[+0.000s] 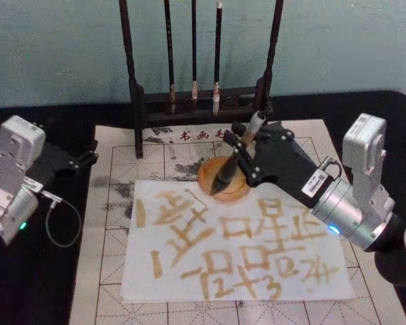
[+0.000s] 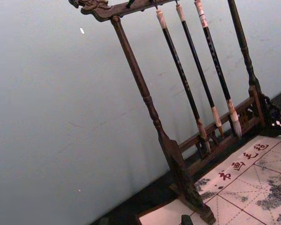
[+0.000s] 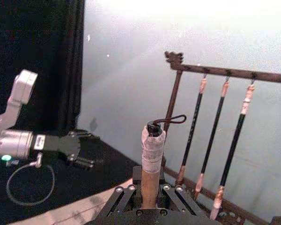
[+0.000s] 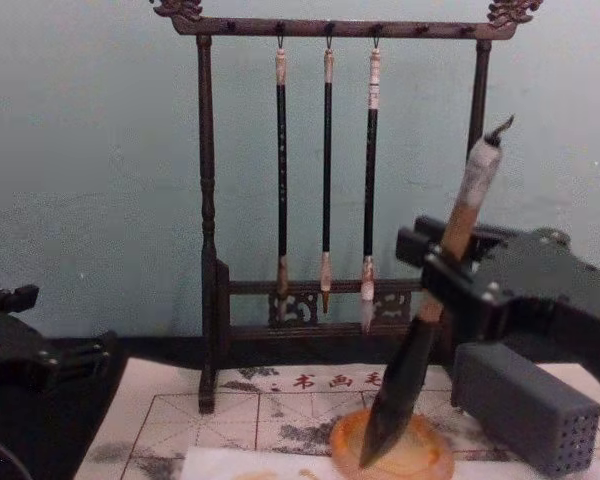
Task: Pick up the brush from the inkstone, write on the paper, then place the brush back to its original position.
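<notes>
Right tool (image 1: pixel 241 147) clamped the brush (image 1: pixel 224 177), tip down in the inkstone (image 1: pixel 204 181); left tool (image 1: pixel 86 160) sat parked left, grip unclear.

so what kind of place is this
Probably a calligraphy desk: wooden brush rack, grid-lined mat, the paper full of strokes, the right hand holding the brush at the inkstone, left hand parked aside.

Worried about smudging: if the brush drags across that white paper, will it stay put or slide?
Likely slides: the paper lies loose on the grid mat, nothing visibly pinning it. It looks thin, so probably floppy, creasing easily. Right gripper, jaws shut on the brush, holds its tip at the inkstone; left gripper sits parked left.
</notes>
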### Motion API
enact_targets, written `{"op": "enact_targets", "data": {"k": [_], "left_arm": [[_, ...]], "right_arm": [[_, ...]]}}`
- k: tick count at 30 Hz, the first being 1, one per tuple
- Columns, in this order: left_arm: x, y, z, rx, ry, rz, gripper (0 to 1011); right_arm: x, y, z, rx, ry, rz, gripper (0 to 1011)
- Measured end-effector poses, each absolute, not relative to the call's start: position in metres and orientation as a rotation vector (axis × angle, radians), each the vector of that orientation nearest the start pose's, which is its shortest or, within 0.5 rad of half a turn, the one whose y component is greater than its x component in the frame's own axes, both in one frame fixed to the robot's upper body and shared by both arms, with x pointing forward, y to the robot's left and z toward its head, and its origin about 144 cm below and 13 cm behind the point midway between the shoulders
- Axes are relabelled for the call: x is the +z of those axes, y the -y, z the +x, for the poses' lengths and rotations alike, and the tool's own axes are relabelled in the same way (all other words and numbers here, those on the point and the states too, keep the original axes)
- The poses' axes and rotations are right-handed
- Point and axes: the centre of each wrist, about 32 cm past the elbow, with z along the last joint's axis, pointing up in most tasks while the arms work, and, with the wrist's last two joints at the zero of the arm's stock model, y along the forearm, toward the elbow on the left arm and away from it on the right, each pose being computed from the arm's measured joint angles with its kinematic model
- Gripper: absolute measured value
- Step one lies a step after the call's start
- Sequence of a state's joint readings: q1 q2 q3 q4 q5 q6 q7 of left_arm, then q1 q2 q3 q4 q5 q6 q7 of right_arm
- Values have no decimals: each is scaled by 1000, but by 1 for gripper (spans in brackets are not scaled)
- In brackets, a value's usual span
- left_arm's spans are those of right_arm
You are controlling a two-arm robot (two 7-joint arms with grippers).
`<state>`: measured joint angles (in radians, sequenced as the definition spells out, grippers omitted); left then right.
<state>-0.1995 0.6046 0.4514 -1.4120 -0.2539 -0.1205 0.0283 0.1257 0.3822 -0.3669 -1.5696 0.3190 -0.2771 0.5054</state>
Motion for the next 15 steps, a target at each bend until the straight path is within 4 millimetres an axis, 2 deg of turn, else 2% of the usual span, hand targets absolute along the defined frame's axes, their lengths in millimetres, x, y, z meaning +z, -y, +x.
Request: {"op": "enact_targets", "data": {"k": [6,15], "left_arm": [[1140,-310,489,1248,285,305,1001],[1140,-310,489,1248,285,305,1001]], "right_arm": [[1171,229,481,-743,247,143,179],[1182,230,496,-836,133,194,179]]}}
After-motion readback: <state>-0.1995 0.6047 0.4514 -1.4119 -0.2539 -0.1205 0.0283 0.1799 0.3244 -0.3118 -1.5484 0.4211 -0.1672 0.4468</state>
